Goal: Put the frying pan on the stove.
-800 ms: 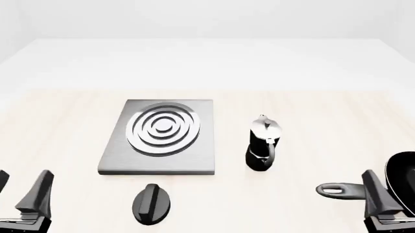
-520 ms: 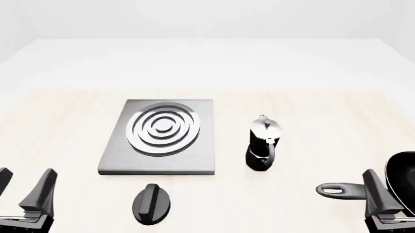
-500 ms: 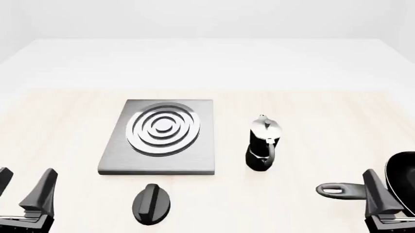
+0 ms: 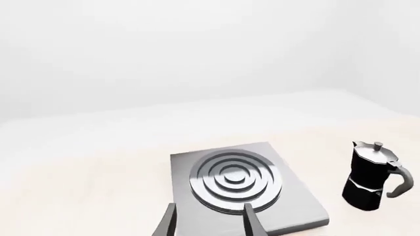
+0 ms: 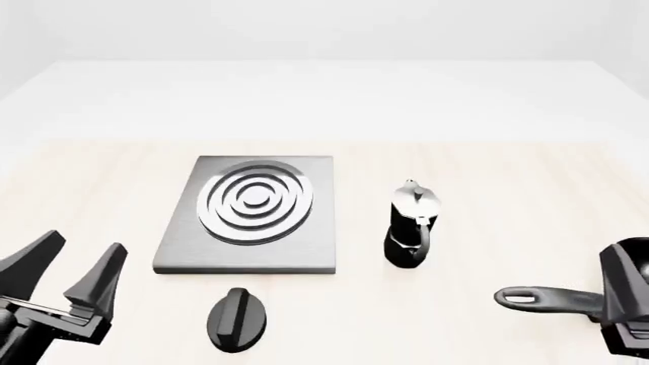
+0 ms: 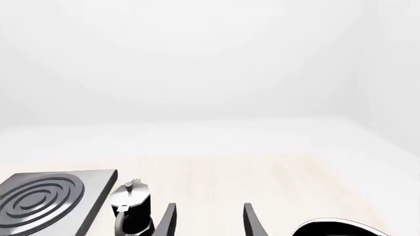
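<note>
The frying pan (image 5: 568,300) lies on the light wooden table (image 5: 487,175) at the near right, its long dark grey handle, with a hole at the end, pointing left toward the middle of the table, while its round black bowl runs past the right edge of the front view; in the right wrist view only an arc of its rim (image 6: 338,227) shows. The right gripper (image 5: 634,319) stands at the near right corner, just in front of the bowl, mostly cut off by the frame there; the right wrist view shows its two fingers (image 6: 166,222) spread apart with nothing between them. To the left of the pan handle and farther away stands the black-and-silver moka pot (image 5: 411,226), upright, apart from both pan and stove. The stove (image 5: 251,214), a flat square brushed grey plate with raised concentric silver rings, rests left of centre on the table, with nothing on it. Just nearer than the stove lies a small black oval knob (image 5: 237,319), separate from it. The left gripper (image 5: 73,274) is above the near left corner, its fingers (image 5: 99,277) spread wide and empty, well apart from the stove.
</note>
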`<act>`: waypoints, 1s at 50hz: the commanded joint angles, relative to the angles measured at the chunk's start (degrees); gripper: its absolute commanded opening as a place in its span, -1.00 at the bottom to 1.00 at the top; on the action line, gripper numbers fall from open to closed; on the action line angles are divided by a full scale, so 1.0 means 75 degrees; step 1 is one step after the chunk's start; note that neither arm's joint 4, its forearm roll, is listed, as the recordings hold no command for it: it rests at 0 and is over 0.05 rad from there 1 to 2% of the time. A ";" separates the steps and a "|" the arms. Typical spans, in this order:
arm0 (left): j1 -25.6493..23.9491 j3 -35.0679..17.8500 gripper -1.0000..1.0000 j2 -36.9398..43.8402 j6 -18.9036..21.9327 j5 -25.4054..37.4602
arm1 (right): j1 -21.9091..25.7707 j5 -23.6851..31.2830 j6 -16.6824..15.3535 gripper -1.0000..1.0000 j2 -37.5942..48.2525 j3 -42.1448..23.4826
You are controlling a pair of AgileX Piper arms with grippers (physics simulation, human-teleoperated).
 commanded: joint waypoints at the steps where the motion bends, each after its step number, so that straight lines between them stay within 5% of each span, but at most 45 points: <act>1: -0.0854 -0.0262 1.00 0.1362 0.0116 -0.1079 | -0.0105 0.0175 0.0006 1.00 -0.0003 -0.0548; 26: -0.3117 -0.1484 1.00 0.4120 0.0433 -0.2532 | -0.0258 0.0180 0.0061 1.00 -0.0002 -0.0744; 50: -0.4734 -0.2828 1.00 0.6105 0.0511 -0.2945 | -0.0274 0.0213 0.0081 1.00 -0.0002 -0.0772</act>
